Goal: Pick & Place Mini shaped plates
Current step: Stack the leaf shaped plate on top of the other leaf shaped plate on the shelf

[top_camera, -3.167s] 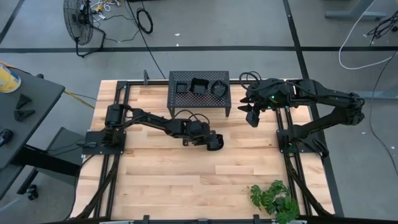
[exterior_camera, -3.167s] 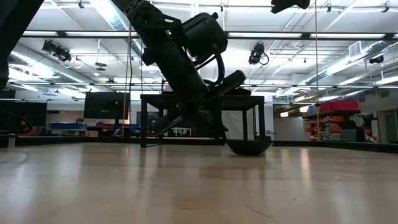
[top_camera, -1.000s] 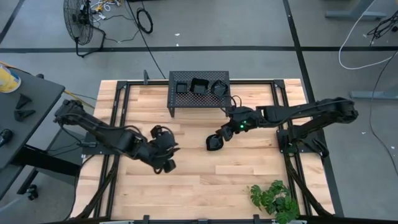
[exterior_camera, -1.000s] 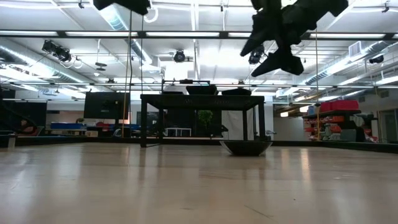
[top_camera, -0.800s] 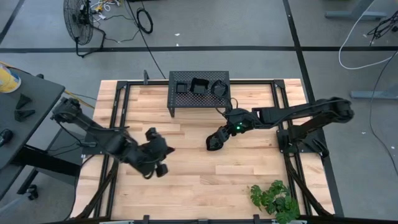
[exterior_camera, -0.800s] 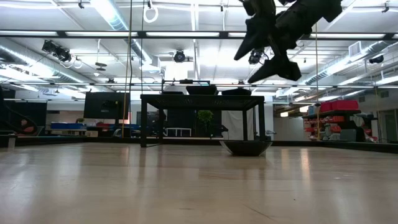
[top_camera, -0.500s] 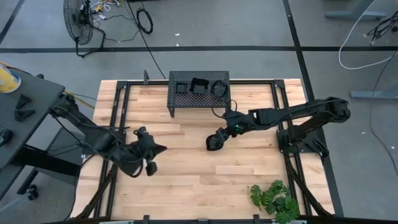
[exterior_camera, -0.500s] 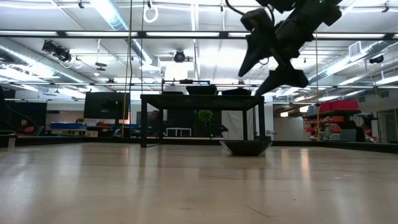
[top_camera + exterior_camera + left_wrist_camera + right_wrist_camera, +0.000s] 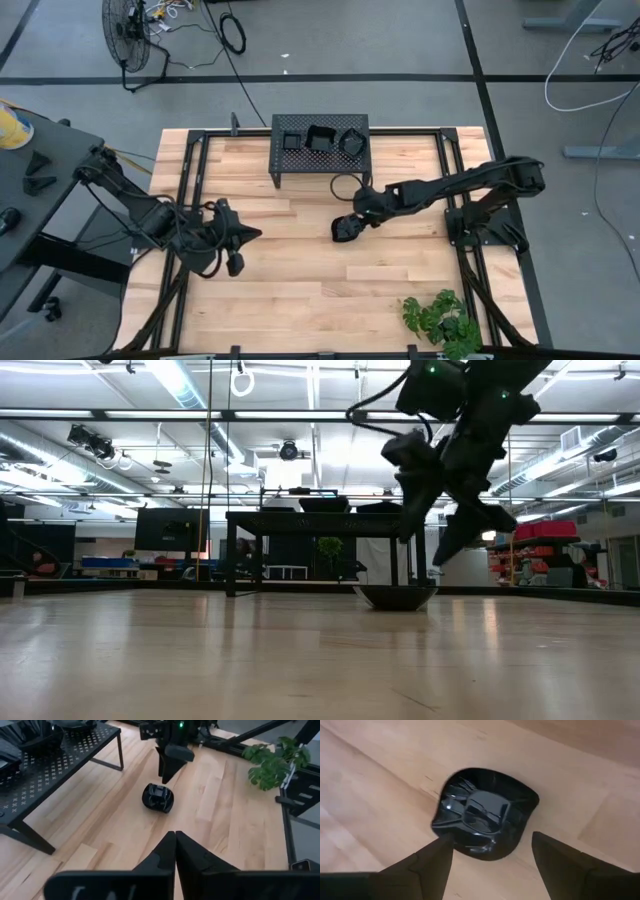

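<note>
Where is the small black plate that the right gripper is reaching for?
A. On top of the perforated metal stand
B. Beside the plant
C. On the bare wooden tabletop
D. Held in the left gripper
C: the plate lies on the wooden tabletop, in front of the stand, with the right gripper open just above it.

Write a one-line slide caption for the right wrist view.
Right gripper open, fingers straddling a glossy black mini plate lying alone on the wooden table, not yet grasped.
</note>
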`<state>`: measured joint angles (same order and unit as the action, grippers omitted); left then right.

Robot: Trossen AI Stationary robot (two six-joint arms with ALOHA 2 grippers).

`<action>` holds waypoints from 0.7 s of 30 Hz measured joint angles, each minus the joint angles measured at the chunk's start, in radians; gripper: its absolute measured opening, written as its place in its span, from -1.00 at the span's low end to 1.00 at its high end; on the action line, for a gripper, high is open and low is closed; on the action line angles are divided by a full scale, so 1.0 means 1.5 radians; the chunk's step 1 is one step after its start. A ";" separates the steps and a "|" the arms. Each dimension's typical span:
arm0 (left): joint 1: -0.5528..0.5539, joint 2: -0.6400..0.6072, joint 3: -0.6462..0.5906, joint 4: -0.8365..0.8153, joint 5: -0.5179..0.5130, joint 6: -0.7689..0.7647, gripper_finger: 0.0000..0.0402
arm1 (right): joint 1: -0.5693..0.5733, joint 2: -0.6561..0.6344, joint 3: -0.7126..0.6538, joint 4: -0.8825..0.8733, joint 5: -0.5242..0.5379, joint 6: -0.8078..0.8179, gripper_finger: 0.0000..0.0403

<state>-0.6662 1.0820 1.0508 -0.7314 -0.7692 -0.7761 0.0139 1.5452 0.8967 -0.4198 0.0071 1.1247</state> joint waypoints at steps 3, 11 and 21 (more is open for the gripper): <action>0.000 0.000 0.000 0.001 -0.001 -0.006 -0.90 | 0.000 0.012 0.000 -0.014 0.000 0.018 0.34; 0.000 0.001 0.000 -0.001 -0.026 -0.017 -0.91 | 0.000 0.014 0.000 -0.025 0.014 0.031 0.34; 0.000 0.002 0.000 -0.004 -0.041 -0.016 -0.91 | 0.000 0.063 0.000 0.028 0.030 0.033 0.34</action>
<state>-0.6662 1.0847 1.0508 -0.7370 -0.8309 -0.8005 0.0146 1.6394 0.8970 -0.3778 0.0518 1.1750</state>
